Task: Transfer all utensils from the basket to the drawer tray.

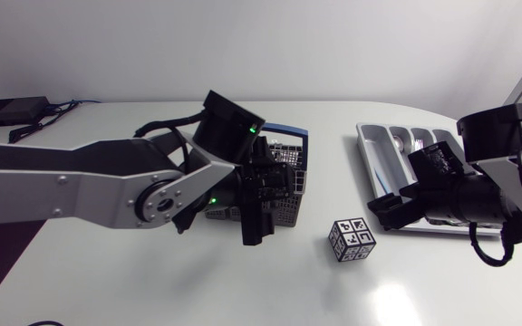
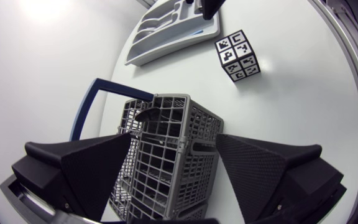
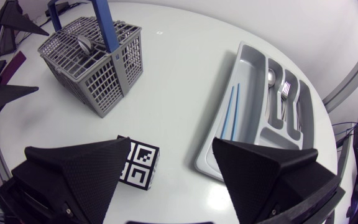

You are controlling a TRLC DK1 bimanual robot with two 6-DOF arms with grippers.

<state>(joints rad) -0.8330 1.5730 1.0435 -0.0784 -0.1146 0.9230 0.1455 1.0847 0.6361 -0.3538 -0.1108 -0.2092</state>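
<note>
White tabletop [image 1: 152,290] carries everything: the left gripper [image 2: 173,140] gapes wide, gripping nothing, above the grey basket [image 2: 179,118] between its fingers, while the right gripper [image 3: 171,142], equally wide and empty, has the drawer tray [image 3: 253,118] just ahead.

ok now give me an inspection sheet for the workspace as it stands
surface: smooth white table, some glare
job's things: grey plastic mesh basket with blue handle, a round-bowled metal utensil showing inside; grey compartmented plastic drawer tray holding two thin blue sticks, a metal spoon and a metal fork
clutter: black-and-white patterned cube between basket and tray
grippers: left jaws open, either side of the basket, contact unclear; right jaws open, above the table between cube and tray
cables: black adapter box with leads at the table's far left corner
surroundings: white wall, metal frame and cables beyond the table
</note>
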